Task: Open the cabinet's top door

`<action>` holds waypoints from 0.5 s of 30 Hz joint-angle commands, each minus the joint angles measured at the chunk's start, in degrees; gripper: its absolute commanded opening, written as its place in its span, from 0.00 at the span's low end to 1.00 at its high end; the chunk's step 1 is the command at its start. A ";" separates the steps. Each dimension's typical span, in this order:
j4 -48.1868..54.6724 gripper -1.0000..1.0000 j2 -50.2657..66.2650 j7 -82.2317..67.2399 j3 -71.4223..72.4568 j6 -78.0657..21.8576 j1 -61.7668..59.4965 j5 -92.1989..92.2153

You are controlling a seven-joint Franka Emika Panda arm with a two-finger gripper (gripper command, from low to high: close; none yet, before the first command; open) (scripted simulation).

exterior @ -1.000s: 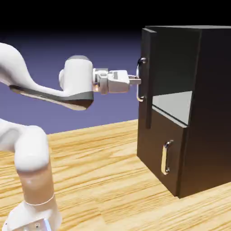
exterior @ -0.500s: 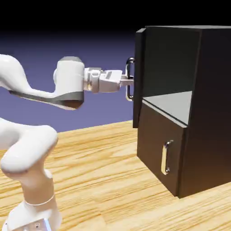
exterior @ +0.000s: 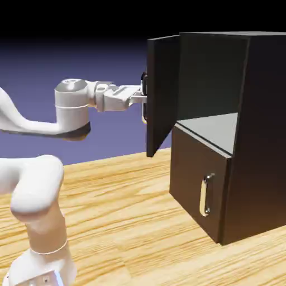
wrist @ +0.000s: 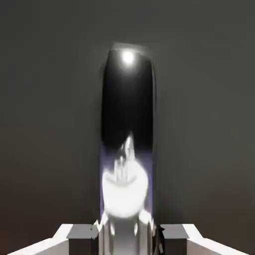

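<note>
Top door (exterior: 162, 95): swung wide, standing out from the cabinet's (exterior: 196, 190) front edge above the table (exterior: 120, 206) | handle (wrist: 125, 199): on door's outer face, pinched by the claw (wrist: 126, 239) | step: pulling open, seemingly well along | next: likely a little more swing, then release and back off

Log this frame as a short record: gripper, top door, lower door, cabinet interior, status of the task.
gripper: fingers closed on the top door's handle, one on each side
top door: swung well open, standing out from the cabinet
lower door: closed, its smaller silver handle untouched
cabinet interior: upper compartment exposed, pale shelf surface visible
task status: top door open; handle not yet released
</note>
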 commanded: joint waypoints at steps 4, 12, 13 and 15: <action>2.34 0.00 -0.14 -1.64 5.28 -10.03 2.76 5.99; 11.88 0.00 1.71 -3.23 17.23 -29.96 1.96 17.10; 13.53 0.00 2.04 -3.37 18.75 -32.45 1.22 18.33; 17.15 0.00 2.68 -3.68 21.75 -37.43 -0.69 20.65</action>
